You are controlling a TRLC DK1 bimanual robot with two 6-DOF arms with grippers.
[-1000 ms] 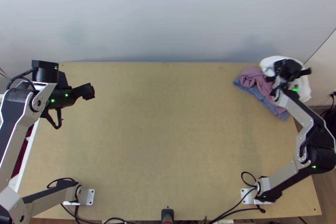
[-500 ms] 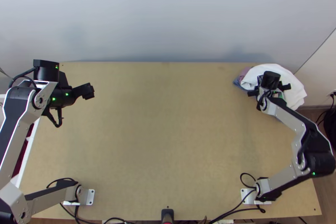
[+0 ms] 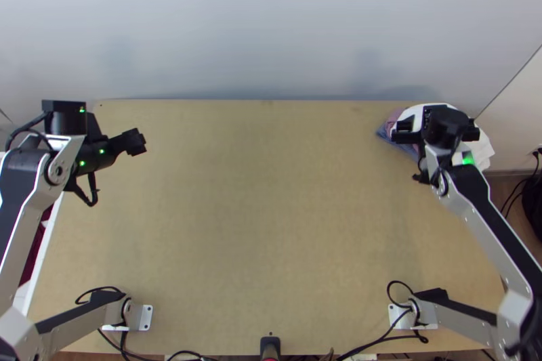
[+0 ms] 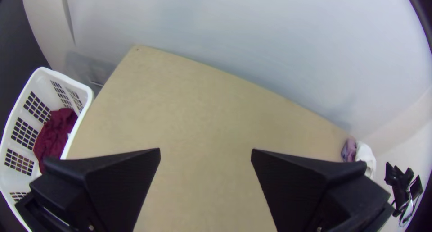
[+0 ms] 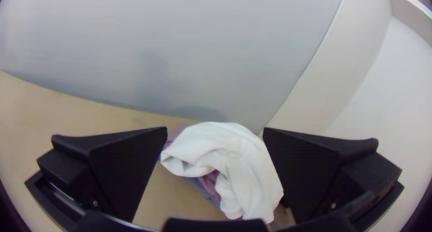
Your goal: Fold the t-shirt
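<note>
Over the pile at the table's far right corner is my right gripper (image 3: 435,132), its fingers spread. A white cloth (image 3: 482,149) lies bunched on top of folded mauve and blue cloths (image 3: 387,132). In the right wrist view the white cloth (image 5: 245,164) shows between and beyond the open fingers of the right gripper (image 5: 215,130), with nothing held. At the table's far left stands my left gripper (image 3: 137,143); the left wrist view shows the left gripper (image 4: 206,151) wide open over bare wood.
A white laundry basket (image 4: 85,94) with dark red cloth (image 4: 56,135) inside stands beside the table's left edge. The wooden table (image 3: 271,212) stretches between the arms. A pale wall (image 3: 271,29) rises behind its far edge.
The white cloth has settled lower and spread over the mauve and blue pile. My right gripper has shifted above it, its forearm swung nearer. The left arm has moved slightly left.
</note>
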